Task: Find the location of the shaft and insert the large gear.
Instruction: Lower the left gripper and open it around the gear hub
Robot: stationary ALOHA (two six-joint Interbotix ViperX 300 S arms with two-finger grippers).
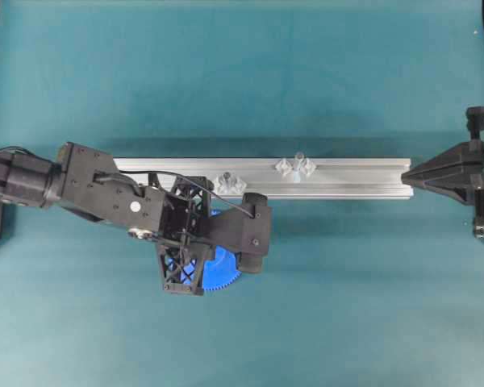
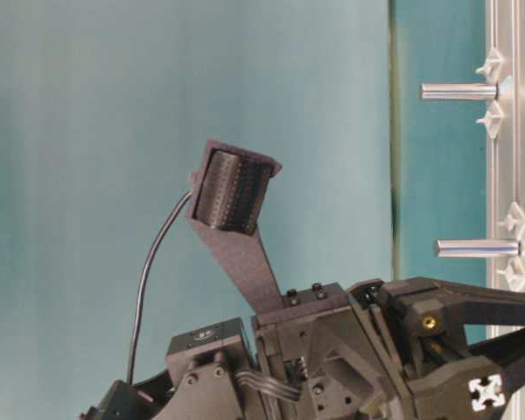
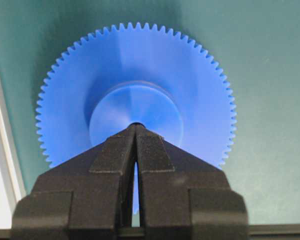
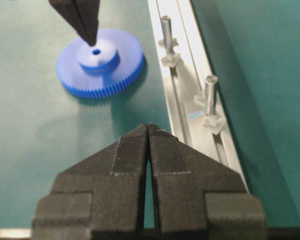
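In the right wrist view the right gripper (image 4: pixel 148 131) fills the lower middle of the frame, jaws pressed together on nothing; it sits parked at the right edge of the overhead view, probably to keep out of the way and give its camera a look along the work. Beyond it, toward the upper right of that view, the rail (image 4: pixel 187 107) runs away carrying two upright pegs: the nearer is the shaft (image 4: pixel 210 95) with its spaced clear brackets (image 4: pixel 213 121), the farther a second peg (image 4: pixel 165 31). At upper left the gear (image 4: pixel 100 64) lies flat on the mat (image 4: pixel 30 130), hub up, beside the rail and well apart from the shaft. The left gripper (image 4: pixel 91 36) comes down from the top edge with its jaws shut, tips at the hub beside the centre hole; it grips nothing. Its own camera shows the same, the closed fingertips (image 3: pixel 135 131) at the hub. Closed tips there read as feeling for the gear before a grasp; to lift it the jaws would have to open first.
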